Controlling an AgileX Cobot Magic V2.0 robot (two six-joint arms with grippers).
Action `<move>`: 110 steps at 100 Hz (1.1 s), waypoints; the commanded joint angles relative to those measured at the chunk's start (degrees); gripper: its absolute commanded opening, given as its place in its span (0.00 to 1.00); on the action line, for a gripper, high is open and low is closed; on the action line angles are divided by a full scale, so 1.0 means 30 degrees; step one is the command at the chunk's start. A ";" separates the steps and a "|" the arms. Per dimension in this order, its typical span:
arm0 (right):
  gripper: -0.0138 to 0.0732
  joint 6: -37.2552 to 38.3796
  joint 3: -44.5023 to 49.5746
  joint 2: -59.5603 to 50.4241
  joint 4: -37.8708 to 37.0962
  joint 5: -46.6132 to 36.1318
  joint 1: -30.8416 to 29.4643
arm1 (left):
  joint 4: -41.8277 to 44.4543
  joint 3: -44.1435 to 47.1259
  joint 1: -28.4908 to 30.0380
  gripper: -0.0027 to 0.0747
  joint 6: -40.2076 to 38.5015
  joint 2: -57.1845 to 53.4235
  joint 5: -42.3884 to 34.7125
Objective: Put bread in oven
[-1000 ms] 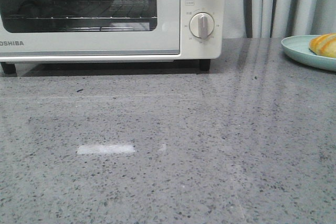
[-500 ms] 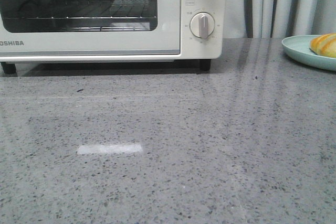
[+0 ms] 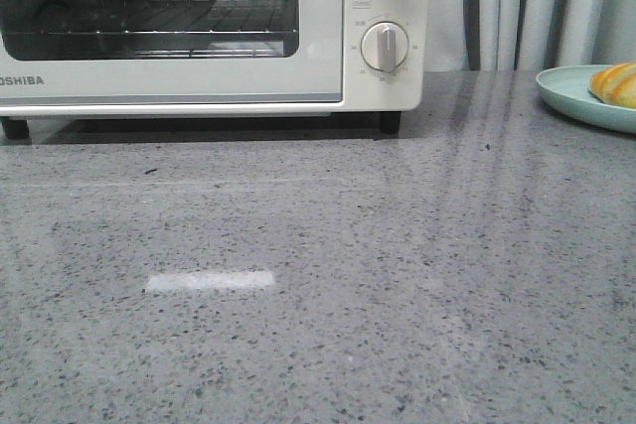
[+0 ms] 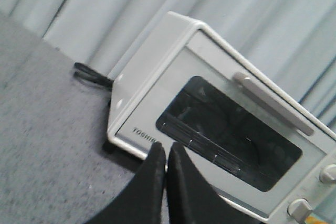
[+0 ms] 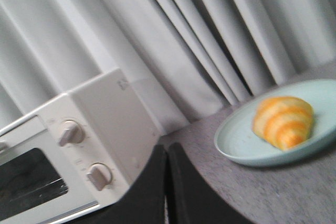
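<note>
The bread (image 5: 283,121) is lying on a pale green plate (image 5: 236,148), out at about three o'clock on the front view's table, while the oven (image 3: 199,37) is sitting at eleven o'clock with its door closed. Nothing is holding the roll yet. The right gripper (image 5: 166,182) is hanging near the plate with its fingers pressed together and nothing between them; the left gripper (image 4: 166,182) is facing the oven door, likewise closed and empty.

The step in hand looks like the approach. To do it well, the right fingers need to spread before descending, then close across the croissant's ridged middle and not its tapered ends, gently, since the glossy crust is probably slippery. The left arm is well placed to pull the door handle (image 4: 273,103), which is running along the upper edge of the glass.

Around these, a grey speckled table (image 3: 318,295) is stretching between plate and oven, and pleated curtains (image 5: 210,35) are hanging behind. A dark cable (image 4: 92,74), somewhat blurred, is trailing off the oven's far side. The closed door is the real obstacle; the plate's raised rim may be hindering a low sideways grasp.
</note>
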 commanded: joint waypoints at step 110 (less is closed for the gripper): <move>0.08 -0.0195 -0.8840 0.9480 -0.7174 0.4090 -0.0143 | 0.5511 -1.6411 -0.4930 0.01 0.3147 2.1897 -0.0156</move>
